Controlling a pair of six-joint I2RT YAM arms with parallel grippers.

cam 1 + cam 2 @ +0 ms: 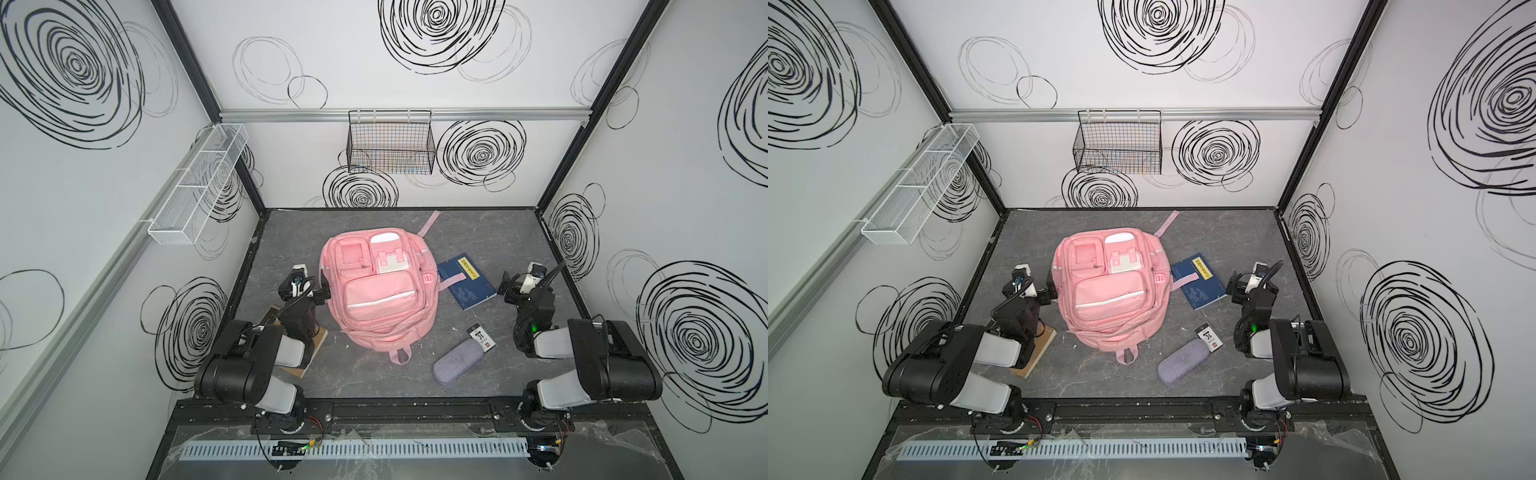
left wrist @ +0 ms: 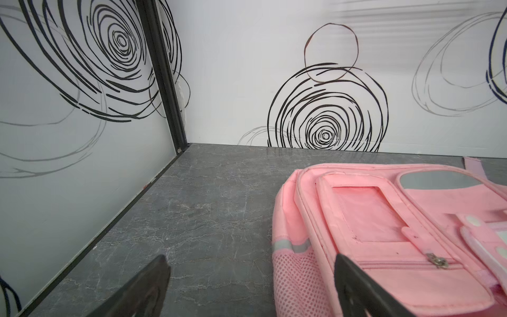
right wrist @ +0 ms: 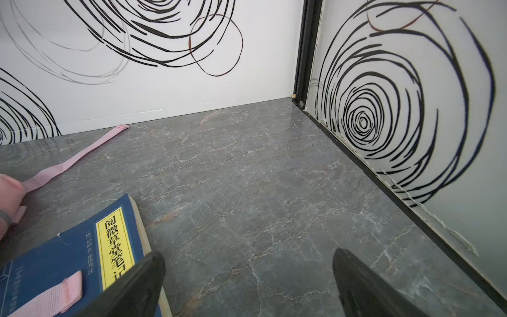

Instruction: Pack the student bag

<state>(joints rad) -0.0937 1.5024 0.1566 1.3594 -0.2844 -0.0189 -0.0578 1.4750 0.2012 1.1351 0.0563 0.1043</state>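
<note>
Here's the one student bag (image 1: 376,299), flat on the table (image 1: 374,386), front pockets up. Two grippers, both spread wide, both empty! The left gripper (image 2: 252,263) hovers at the bag's left flank, one finger above its mesh side pocket (image 2: 299,280). The right gripper (image 3: 249,256) hangs right of the bag, at the edge of the single blue book (image 1: 467,280), which has one pink strap (image 1: 453,279) lying across it. One grey-lilac pouch (image 1: 457,361) and one small card (image 1: 482,337) lie right of the bag's handle end. One brown notebook (image 1: 316,338) lies left of the bag.

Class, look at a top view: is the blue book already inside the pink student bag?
No, the blue book lies on the table beside the student bag, outside it.
</note>
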